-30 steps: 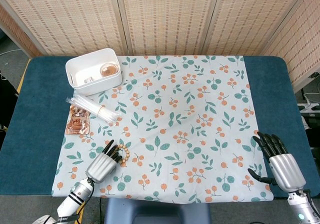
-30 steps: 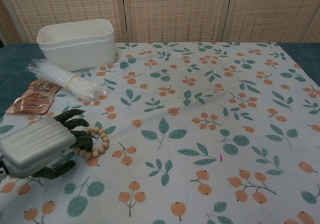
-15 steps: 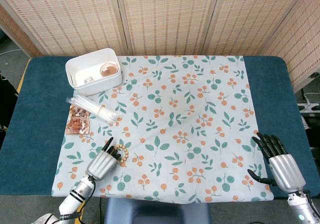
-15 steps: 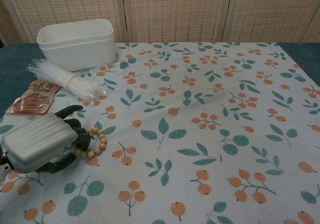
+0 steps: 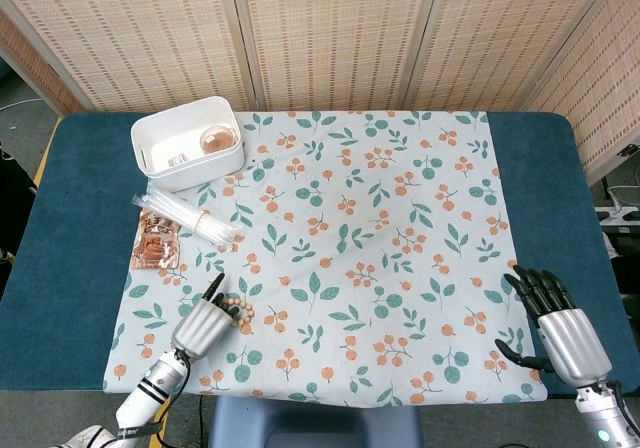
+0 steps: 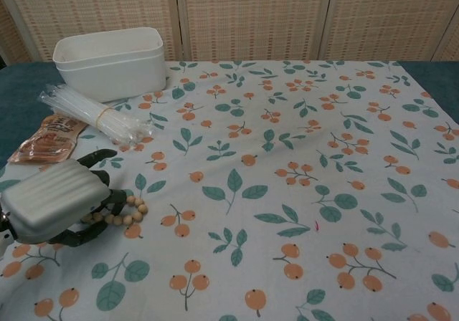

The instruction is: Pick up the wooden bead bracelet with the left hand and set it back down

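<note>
Wooden bead bracelet (image 5: 243,311): head view, I see it on the floral cloth (image 5: 400,228) near the table's (image 5: 70,228) front left, under my left robot hand's (image 5: 200,324) curled fingers, which grip it. My right robot hand (image 5: 560,330) hovers front right, fingers spread, holding nothing. Chest view: beads (image 6: 128,210) trail from the left robot hand (image 6: 54,205); right robot hand not shown.
</note>
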Action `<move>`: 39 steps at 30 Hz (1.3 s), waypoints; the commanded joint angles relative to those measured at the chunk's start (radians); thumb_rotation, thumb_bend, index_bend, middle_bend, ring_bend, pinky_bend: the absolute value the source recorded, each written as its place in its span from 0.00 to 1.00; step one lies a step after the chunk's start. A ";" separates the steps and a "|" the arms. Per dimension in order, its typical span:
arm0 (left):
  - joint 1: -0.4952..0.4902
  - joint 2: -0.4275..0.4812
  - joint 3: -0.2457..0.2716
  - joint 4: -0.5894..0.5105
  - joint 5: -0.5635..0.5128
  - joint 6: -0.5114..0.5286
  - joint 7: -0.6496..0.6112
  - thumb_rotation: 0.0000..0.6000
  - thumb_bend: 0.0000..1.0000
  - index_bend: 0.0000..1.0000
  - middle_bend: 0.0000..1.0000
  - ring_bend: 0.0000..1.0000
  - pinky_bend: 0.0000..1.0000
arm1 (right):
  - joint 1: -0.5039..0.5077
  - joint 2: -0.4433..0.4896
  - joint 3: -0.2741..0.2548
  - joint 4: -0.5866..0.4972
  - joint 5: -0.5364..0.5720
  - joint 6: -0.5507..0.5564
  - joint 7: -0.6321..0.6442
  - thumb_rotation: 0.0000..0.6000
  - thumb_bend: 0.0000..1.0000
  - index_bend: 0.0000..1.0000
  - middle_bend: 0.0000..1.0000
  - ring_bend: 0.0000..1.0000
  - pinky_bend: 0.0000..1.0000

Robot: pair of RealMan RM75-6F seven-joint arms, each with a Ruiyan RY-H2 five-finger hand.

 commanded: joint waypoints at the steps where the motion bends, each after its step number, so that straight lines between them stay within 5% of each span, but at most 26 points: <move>1: -0.002 0.004 0.003 0.001 0.007 0.009 -0.008 1.00 0.51 0.72 0.81 0.41 0.08 | 0.000 0.000 0.000 0.000 0.000 0.000 0.000 0.68 0.20 0.00 0.00 0.00 0.00; 24: -0.008 0.050 -0.010 -0.062 -0.023 0.019 0.045 1.00 0.56 0.71 0.80 0.43 0.10 | 0.001 0.007 -0.008 -0.003 -0.017 0.001 0.014 0.68 0.20 0.00 0.00 0.00 0.00; 30: -0.030 0.108 -0.064 -0.169 -0.131 -0.062 -0.166 1.00 0.73 0.78 0.87 0.48 0.16 | 0.001 0.009 -0.009 -0.003 -0.017 0.001 0.019 0.68 0.20 0.00 0.00 0.00 0.00; 39: -0.098 0.286 -0.288 -0.397 -0.528 -0.334 -0.623 1.00 0.88 0.78 0.85 0.49 0.14 | 0.001 0.010 -0.013 -0.008 -0.021 -0.001 0.016 0.68 0.20 0.00 0.00 0.00 0.00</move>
